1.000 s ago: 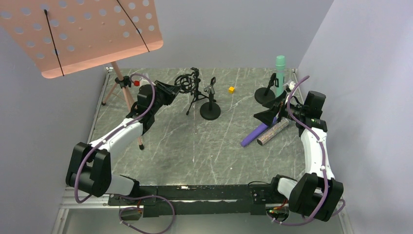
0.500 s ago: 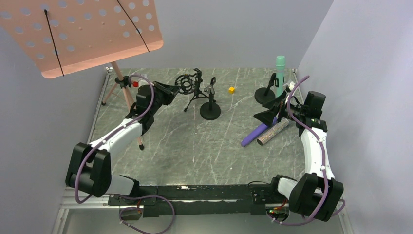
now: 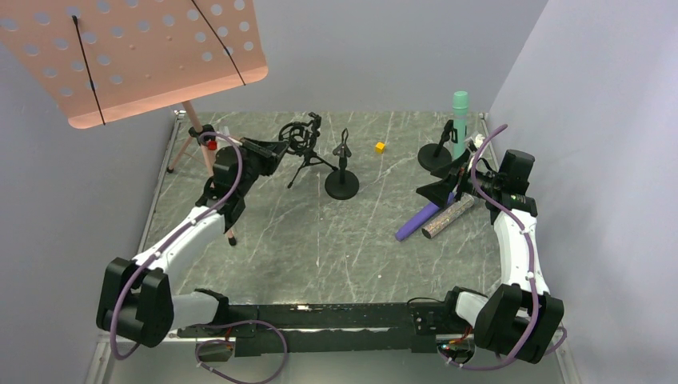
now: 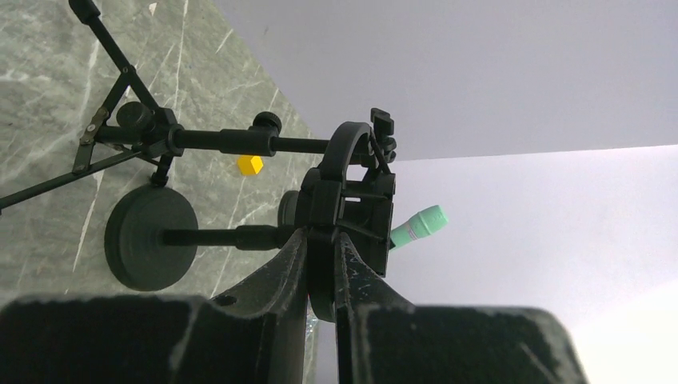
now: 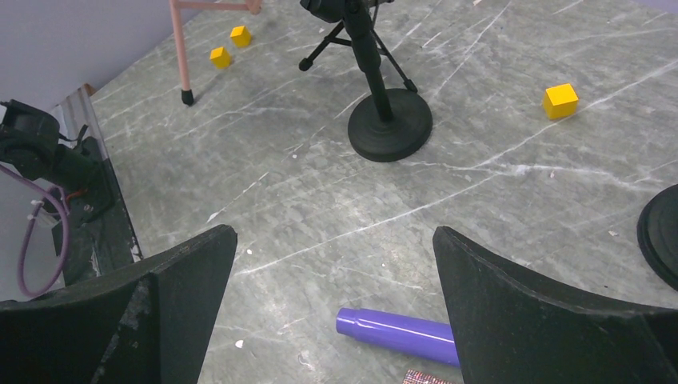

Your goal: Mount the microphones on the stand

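Note:
My left gripper (image 3: 277,150) is shut on the black ring mount (image 3: 298,134) of a small tripod stand (image 3: 308,160); in the left wrist view my gripper (image 4: 321,244) pinches that ring (image 4: 340,160). The teal-green microphone (image 3: 460,112) stands upright in a round-base stand (image 3: 436,156) at the back right, and also shows in the left wrist view (image 4: 420,226). The purple microphone (image 3: 420,220) and the glittery one (image 3: 448,218) lie side by side on the table. My right gripper (image 3: 436,190) hangs open above them, with the purple microphone (image 5: 396,334) below its fingers (image 5: 192,264).
A second round-base stand (image 3: 341,182) with an empty clip stands mid-table, seen in the right wrist view (image 5: 389,124). A yellow cube (image 3: 380,147) lies behind it; two more (image 5: 230,46) lie near the pink music stand's leg (image 3: 209,164). Its tray (image 3: 136,56) overhangs the back left.
My left gripper has moved left, pulling the tripod stand with it by its ring mount. The mid-table round-base stand has shifted slightly left. The right arm has not moved.

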Available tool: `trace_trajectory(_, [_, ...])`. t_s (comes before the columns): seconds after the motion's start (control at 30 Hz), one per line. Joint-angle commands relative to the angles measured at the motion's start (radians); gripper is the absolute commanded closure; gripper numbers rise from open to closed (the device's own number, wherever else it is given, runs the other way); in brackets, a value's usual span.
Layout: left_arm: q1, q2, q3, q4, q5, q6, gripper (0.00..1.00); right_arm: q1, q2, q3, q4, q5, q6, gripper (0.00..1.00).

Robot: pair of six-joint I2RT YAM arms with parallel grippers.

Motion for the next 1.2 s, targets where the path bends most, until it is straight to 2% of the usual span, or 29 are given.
trace_trajectory(0.0, [0.005, -0.093, -0.043, 0.087, -0.033, -0.077, 1.00, 0.004, -0.009, 0.013, 0.016, -0.022, -0.020, 0.00])
trace_trajectory(0.37, [0.004, -0.263, -0.150, 0.029, -0.118, -0.111, 1.00, 0.004, -0.005, 0.013, 0.017, -0.022, -0.022, 0.00])
trace_trajectory(0.73, [-0.008, -0.448, -0.285, -0.030, -0.059, -0.175, 1.00, 0.007, -0.005, 0.011, 0.018, -0.017, -0.023, 0.00])
trace_trajectory(1.17, [-0.008, -0.690, -0.387, -0.186, 0.009, -0.235, 1.00, 0.016, -0.001, 0.008, 0.022, -0.010, -0.024, 0.00])
